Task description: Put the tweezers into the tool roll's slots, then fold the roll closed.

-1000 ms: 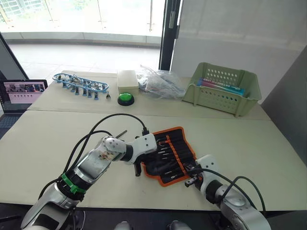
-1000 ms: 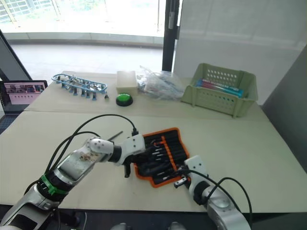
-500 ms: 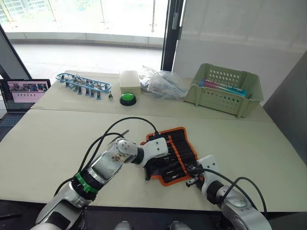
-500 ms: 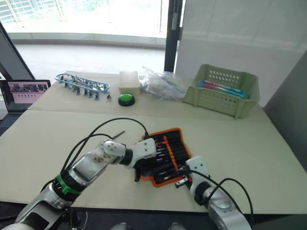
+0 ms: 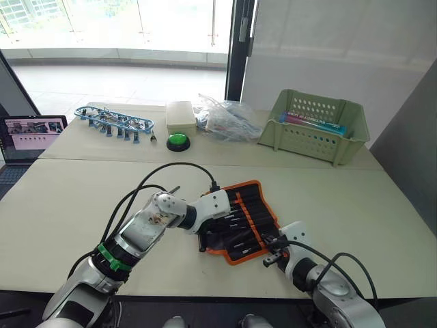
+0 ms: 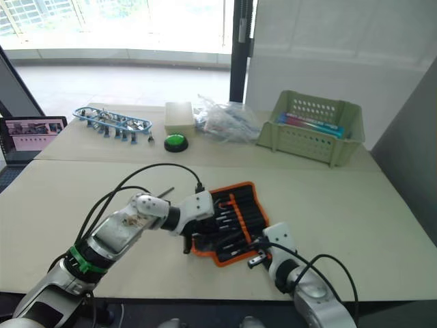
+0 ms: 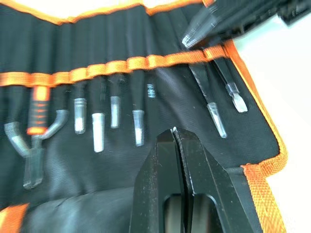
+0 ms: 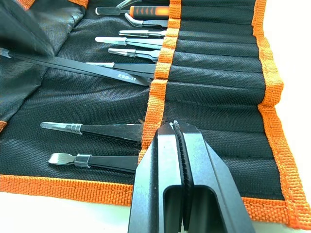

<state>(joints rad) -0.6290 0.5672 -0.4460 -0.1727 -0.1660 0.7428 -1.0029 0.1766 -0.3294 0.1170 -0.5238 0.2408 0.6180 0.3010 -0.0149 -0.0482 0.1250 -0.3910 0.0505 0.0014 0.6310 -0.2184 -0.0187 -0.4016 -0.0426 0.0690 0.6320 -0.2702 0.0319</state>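
Tool roll: the flat black fabric tool roll with orange edging (image 5: 242, 220) lies open on the pale surface (image 5: 68, 198), near its front edge, between the two arms.
Tweezers: the thin dark pointed metal tweezers (image 8: 104, 130) sit with their handles under the orange stitched slot strip (image 8: 158, 87); one long black pair (image 8: 80, 68) lies slantwise across the fabric, and I cannot tell whether it is seated.
Left pincer: the left pincer (image 7: 175, 138) has its black fingers pressed together on nothing, over the fabric below the capped tips.
Right pincer: the right pincer (image 8: 176, 127) is likewise closed and empty, its tip at the strip near the roll's near edge.
Step in hand: likely seating the last pair, then folding.
Doing it well: push the slanted pair fully under the strip first; fold from one orange edge while the other pincer pins the roll flat, so nothing slides out.
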